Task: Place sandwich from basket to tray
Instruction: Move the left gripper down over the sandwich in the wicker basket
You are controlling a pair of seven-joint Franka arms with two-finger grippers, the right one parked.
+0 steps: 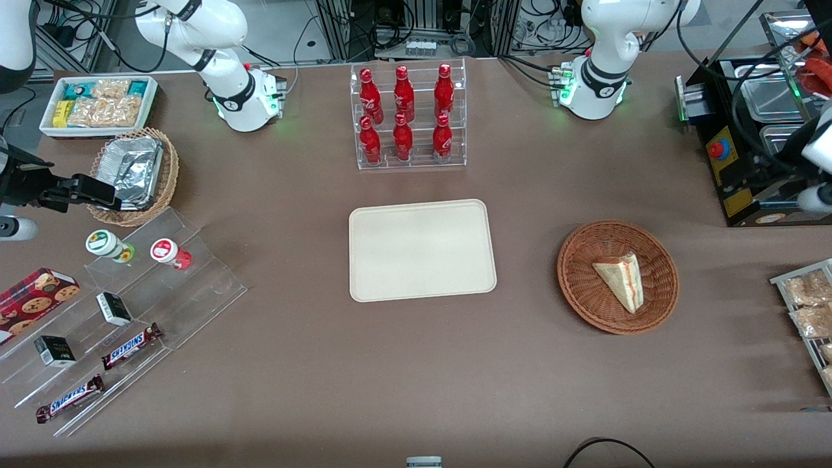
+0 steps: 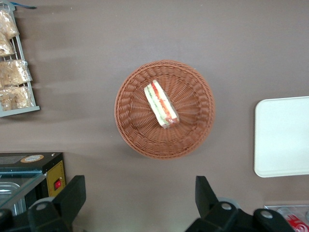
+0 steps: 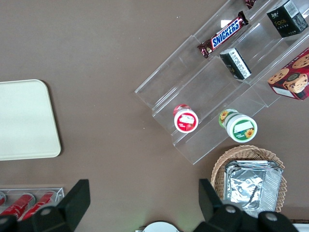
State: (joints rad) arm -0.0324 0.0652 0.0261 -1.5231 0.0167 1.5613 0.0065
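The left arm's end effector point(image 2: 140, 205) hangs high above the table with its two dark fingers point(image 2: 72, 195) spread wide apart and nothing between them. Below it, clear of the fingers and untouched, sits the round, shallow, reddish-brown woven wicker basket point(image 2: 193, 125), and in the basket's hollow lies the small triangular wedge sandwich of pale white bread point(image 2: 161, 105), on its side, with its red and green filling layers showing along the cut edge. In the front view the sandwich point(image 1: 623, 279) rests inside the basket point(image 1: 585, 286), which stands toward the working arm's end of the table. Well apart from the basket, near the middle, lies the flat rectangular cream-beige tray with rounded corners and a low rim point(image 1: 422, 250), with nothing on it. The brown table point(image 1: 416, 377) carries more: a clear acrylic rack of red bottles point(image 1: 406, 114) farther from the front camera than the tray, and, toward the parked arm's end, a clear stepped display with chocolate bars and small jars point(image 1: 130, 305), a lighter wicker basket holding crumpled silver foil point(image 1: 133, 172) and a white bin of snack packets point(image 1: 97, 104).
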